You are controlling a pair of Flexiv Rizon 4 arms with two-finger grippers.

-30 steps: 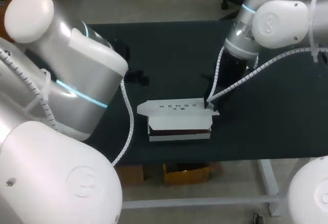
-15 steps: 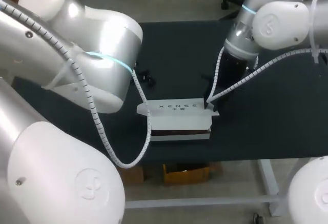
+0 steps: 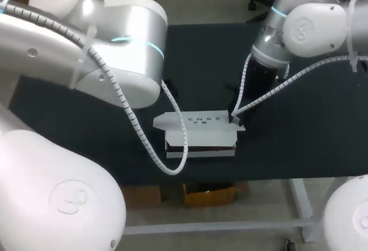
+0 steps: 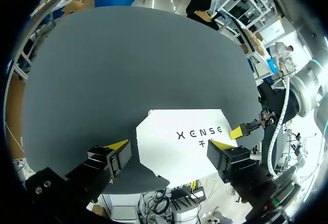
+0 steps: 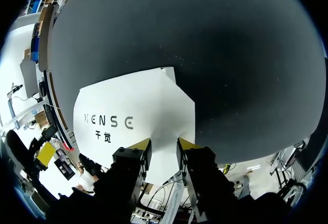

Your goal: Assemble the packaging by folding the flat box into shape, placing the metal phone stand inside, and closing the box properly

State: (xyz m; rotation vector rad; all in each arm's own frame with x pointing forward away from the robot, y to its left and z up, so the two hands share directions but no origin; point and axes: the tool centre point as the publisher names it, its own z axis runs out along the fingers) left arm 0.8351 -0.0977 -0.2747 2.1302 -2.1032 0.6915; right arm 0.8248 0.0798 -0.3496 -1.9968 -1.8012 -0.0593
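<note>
Box (image 3: 201,127) lies long axis left-to-right — right gripper (image 5: 163,143) pinches its end

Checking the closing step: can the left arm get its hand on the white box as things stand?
Probably yes. The left hand hangs open above the white box, nothing between them; the right hand pinches only the flap at one end, leaving the top free.

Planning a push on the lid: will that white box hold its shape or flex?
Likely flexes: the box looks like thin folded card, its lid ajar. Probably light, so it may slide unless the right gripper, pinching its end, holds.
</note>
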